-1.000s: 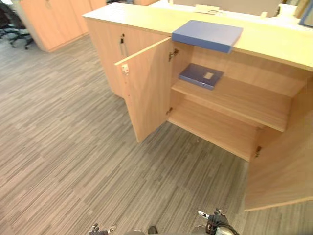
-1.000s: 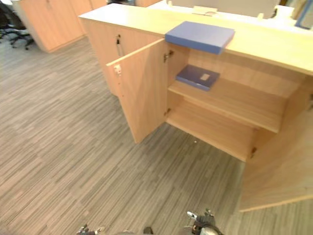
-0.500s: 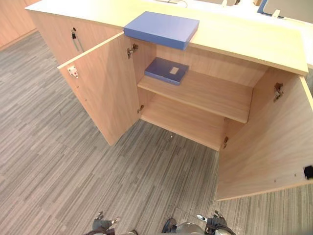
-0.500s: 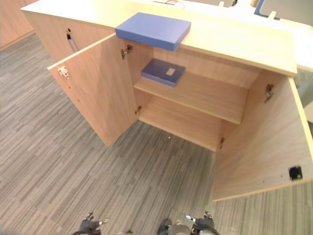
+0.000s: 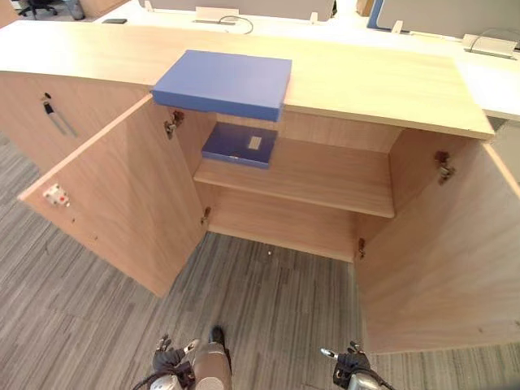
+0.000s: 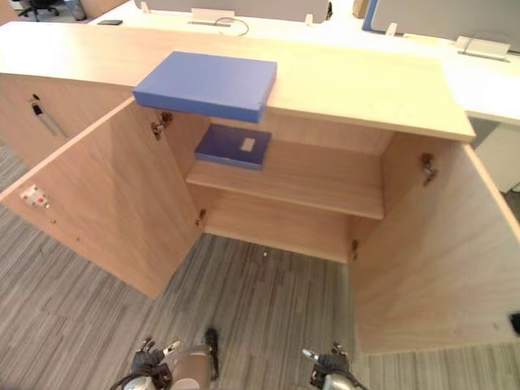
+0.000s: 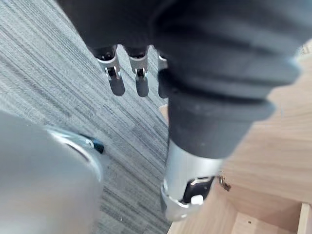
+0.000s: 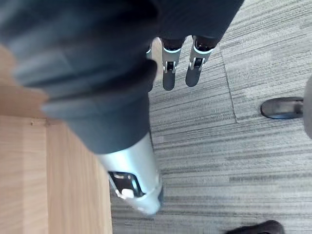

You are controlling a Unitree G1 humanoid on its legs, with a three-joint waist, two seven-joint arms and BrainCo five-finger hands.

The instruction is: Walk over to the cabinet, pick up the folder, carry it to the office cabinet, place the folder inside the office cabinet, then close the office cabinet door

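Cabinet top point(image 5: 382, 77) holds blue folder point(image 5: 222, 83), hands empty

The blue folder lies flat, overhanging the front edge, well apart from both hands. Left hand point(image 5: 169, 361) and right hand point(image 5: 351, 367) hang low over carpet point(image 5: 268, 301), fingers point(image 7: 116, 78) straight, gripping nothing. Both cabinet doors stand open. A darker folder point(image 5: 239, 144) on the upper shelf point(image 5: 325, 175) carries a white label point(image 5: 254, 143), too small to read.

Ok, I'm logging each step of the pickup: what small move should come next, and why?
Probably keep walking and squaring up to the cabinet, hands still low: the blue folder on the cabinet top lies untouched, overhanging the front edge, while the left hand and right hand hang low near the floor, open and empty.
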